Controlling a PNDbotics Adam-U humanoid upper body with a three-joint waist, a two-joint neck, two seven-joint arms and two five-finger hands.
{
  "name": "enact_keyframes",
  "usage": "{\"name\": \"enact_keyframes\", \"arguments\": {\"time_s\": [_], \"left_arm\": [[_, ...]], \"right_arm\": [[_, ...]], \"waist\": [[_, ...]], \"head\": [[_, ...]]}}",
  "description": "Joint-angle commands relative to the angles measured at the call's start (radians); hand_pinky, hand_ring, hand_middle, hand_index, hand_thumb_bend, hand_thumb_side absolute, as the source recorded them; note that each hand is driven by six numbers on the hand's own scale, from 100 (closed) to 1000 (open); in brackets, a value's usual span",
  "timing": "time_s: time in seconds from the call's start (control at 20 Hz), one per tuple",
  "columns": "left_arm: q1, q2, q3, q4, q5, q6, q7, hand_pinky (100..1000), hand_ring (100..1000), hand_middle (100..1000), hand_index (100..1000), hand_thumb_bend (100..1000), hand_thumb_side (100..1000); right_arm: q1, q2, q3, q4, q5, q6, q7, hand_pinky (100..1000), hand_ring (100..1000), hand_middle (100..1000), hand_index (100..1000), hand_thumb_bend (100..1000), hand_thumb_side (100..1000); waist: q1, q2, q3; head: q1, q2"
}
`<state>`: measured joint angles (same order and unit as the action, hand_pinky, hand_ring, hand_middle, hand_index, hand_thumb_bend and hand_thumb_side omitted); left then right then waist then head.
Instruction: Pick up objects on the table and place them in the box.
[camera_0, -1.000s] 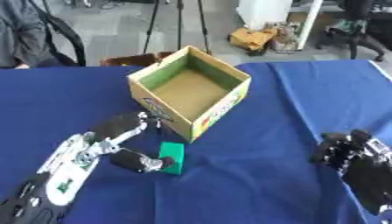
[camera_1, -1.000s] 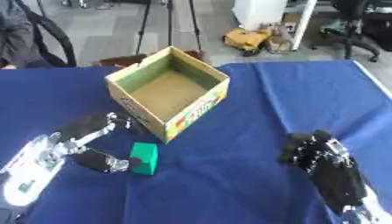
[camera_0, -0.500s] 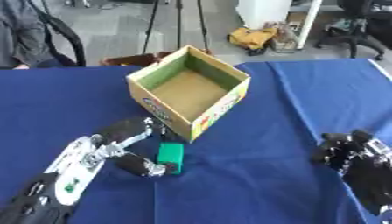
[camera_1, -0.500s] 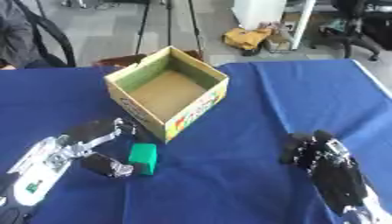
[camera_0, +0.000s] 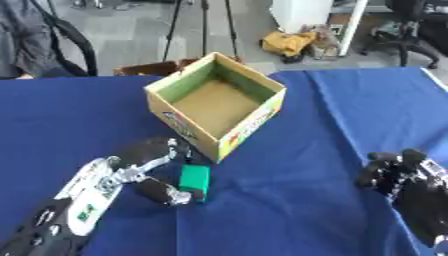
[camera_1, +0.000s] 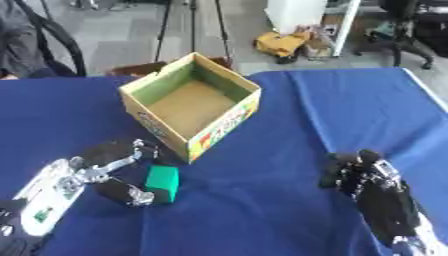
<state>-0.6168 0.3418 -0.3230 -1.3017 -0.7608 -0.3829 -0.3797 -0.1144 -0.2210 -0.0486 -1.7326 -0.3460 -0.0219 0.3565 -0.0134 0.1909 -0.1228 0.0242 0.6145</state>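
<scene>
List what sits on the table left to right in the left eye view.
left hand → green block → cardboard box → right hand

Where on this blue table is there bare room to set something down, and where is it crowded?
Bare cloth lies between the box and the right hand, and across the far right of the table. Bare cloth also lies left of the box. It is crowded just in front of the box, where the left hand sits at the green block.
</scene>
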Motion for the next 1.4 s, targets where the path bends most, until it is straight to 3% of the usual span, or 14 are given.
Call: {"name": "enact_keyframes", "arguments": {"time_s": [0.05,0.35,0.55,0.9,1.0,1.4], "left_arm": [[-0.015,0.002,0.002,-0.006,-0.017,-0.001,0.012,662,813,579,768,488,734],[-0.019,-0.004,0.003,0.001,-0.034,-0.001,0.025,662,813,580,769,486,725],[-0.021,-0.005,0.002,0.006,-0.040,-0.004,0.022,643,791,555,766,420,638],[-0.022,-0.005,0.000,0.015,-0.050,-0.001,0.008,514,647,392,625,100,267],[-0.022,-0.004,0.000,0.019,-0.055,0.002,0.002,489,627,372,605,100,184],[-0.022,0.005,0.008,0.013,-0.048,0.014,0.014,374,541,266,515,100,226]], "right_arm": [[-0.011,-0.008,-0.002,-0.011,0.001,-0.002,0.003,643,582,565,747,100,922],[-0.010,-0.008,-0.002,-0.010,0.002,-0.001,0.003,644,582,565,747,100,923],[-0.011,-0.008,-0.003,-0.010,0.002,-0.001,0.003,643,582,565,747,100,923],[-0.011,-0.008,-0.003,-0.010,0.003,0.000,0.003,643,582,565,747,100,925],[-0.011,-0.008,-0.003,-0.009,0.003,0.000,0.003,643,582,564,747,100,925],[-0.011,-0.009,-0.004,-0.008,0.003,0.001,0.003,643,582,564,747,100,923]], "waist": [[0.001,-0.011,-0.002],[0.002,-0.012,-0.004],[0.004,-0.012,-0.005],[0.005,-0.012,-0.007],[0.006,-0.012,-0.008],[0.009,-0.015,-0.008]], "head": [[0.001,-0.003],[0.001,-0.004],[0.000,-0.005],[-0.001,-0.005],[-0.002,-0.005],[-0.006,-0.006]]}}
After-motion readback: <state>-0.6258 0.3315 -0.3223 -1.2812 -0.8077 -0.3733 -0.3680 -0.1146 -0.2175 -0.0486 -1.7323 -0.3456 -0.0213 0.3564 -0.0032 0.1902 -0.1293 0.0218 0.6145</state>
